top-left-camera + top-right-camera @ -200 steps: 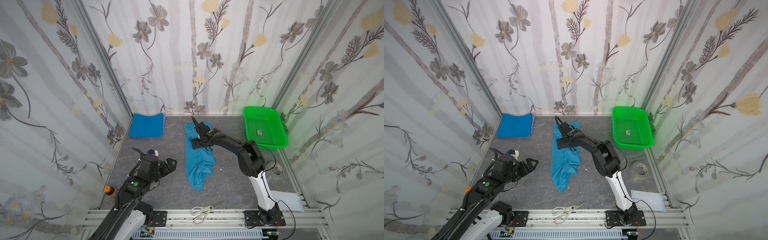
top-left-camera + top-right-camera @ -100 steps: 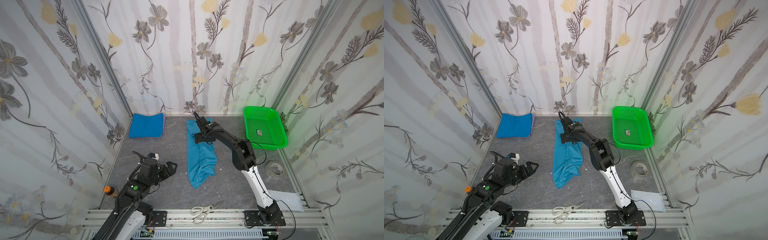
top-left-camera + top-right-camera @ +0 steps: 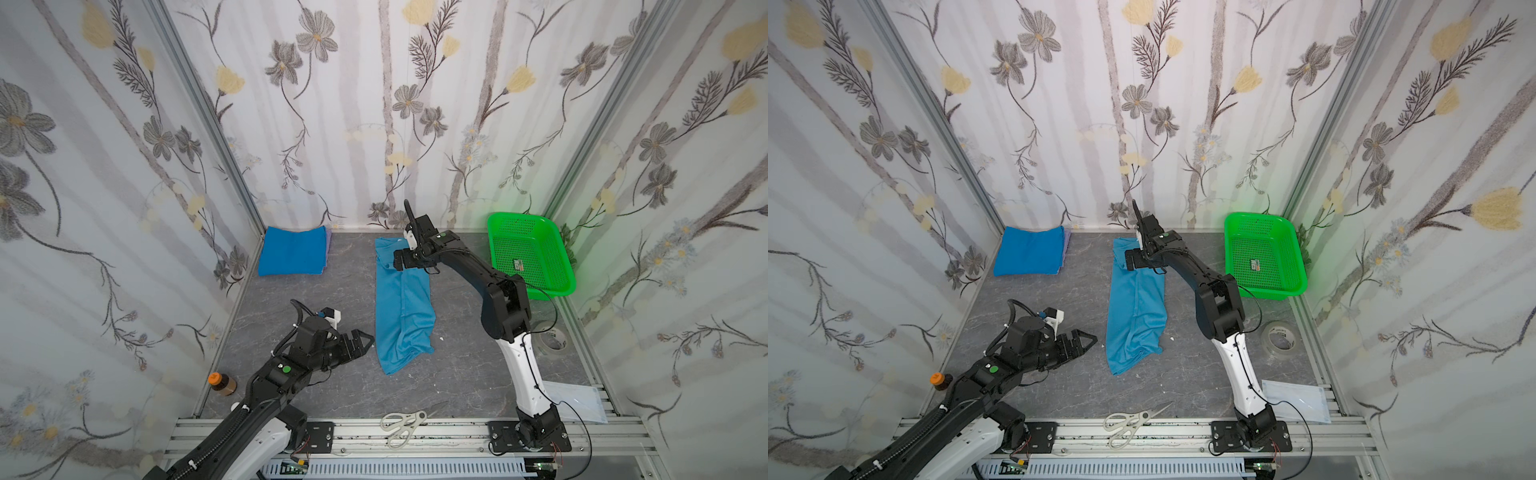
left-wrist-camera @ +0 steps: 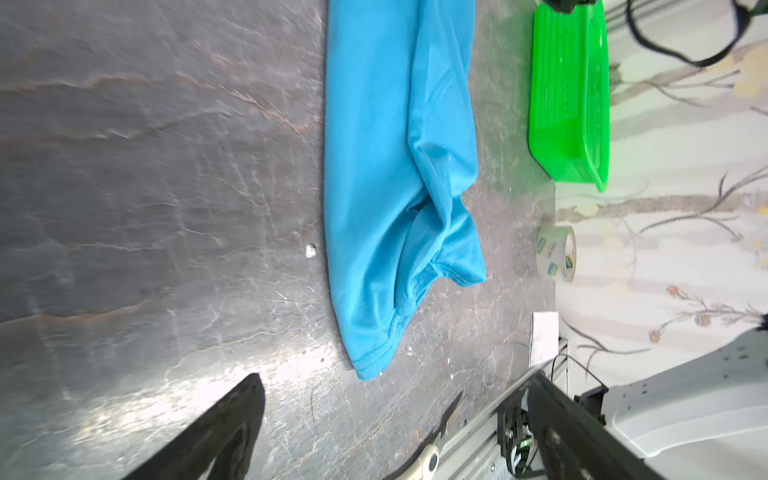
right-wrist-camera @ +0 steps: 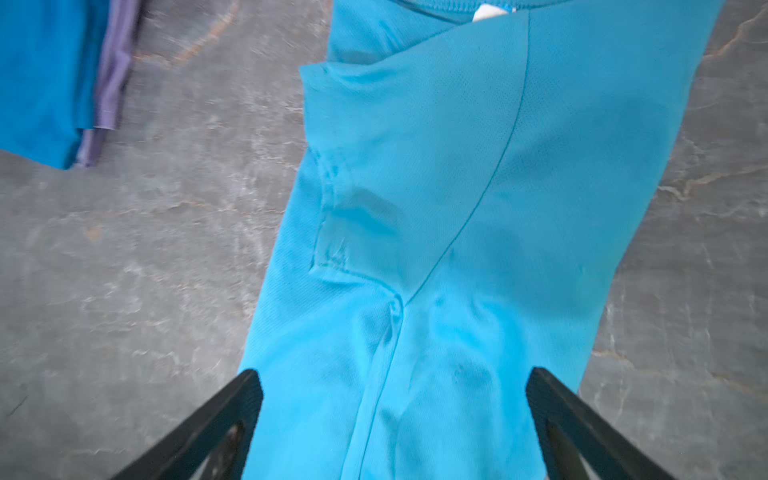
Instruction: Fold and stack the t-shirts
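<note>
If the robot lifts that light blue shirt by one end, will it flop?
Probably yes: the light blue shirt already lies in soft wrinkles, bunched at its near end. It likely weighs little: the cloth looks thin and finely meshed. Pushed, those loose folds would probably crumple rather than slide.

- t-shirts: 3 told apart. 1 light blue t-shirt [image 3: 401, 307], 1 royal blue t-shirt [image 3: 291, 251], 1 lilac t-shirt [image 5: 110, 75] seen only as an edge; further layers in that pile cannot be told
- green basket [image 3: 536, 245]: 1
- scissors [image 3: 403, 424]: 1 pair
- tape roll [image 3: 550, 341]: 1
- orange-capped bottle [image 3: 222, 383]: 1
- clear bag [image 3: 575, 401]: 1
- end effectors: 2, the left end effector [image 3: 368, 341] and the right end effector [image 3: 400, 261]
</note>
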You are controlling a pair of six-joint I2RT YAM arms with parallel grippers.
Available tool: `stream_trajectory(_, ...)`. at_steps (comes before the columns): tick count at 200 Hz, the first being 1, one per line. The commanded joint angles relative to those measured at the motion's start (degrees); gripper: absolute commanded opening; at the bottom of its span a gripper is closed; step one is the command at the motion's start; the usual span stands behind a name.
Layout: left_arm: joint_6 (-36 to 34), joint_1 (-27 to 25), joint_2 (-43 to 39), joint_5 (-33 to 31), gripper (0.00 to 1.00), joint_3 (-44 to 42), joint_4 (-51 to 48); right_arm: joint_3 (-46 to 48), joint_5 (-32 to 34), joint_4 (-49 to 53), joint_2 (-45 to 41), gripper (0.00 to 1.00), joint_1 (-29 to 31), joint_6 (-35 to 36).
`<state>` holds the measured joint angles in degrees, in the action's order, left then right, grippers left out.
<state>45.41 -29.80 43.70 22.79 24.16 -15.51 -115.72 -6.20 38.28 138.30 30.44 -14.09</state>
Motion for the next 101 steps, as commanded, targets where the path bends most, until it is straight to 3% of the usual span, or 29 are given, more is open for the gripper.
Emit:
stream_trajectory(1,0.04,-3.25,2.71,0.97,0.95,-0.77,4.61,17.46,-3.17,-11.76,-17.50,1.00,0.23,0.53)
stream_trajectory(18,0.36,-6.86,5.65,-0.01,0.91,-1.19,6.26,36.19,-5.19,-19.28,-29.29,1.00,0.39,-1.11)
stream_trajectory(49,2.82,-11.90,9.42,-3.26,0.84,-3.36,12.36,61.49,-9.90,-28.19,-47.19,0.95,2.03,-2.00)
stream_trajectory(77,3.81,-14.55,14.01,-4.65,0.79,-3.86,15.58,75.30,-13.14,-33.18,-55.78,0.85,5.29,-2.19)
stream_trajectory(101,4.33,-15.50,15.46,-6.25,0.77,-3.70,16.43,79.62,-13.91,-37.30,-56.00,0.66,7.26,-2.78)
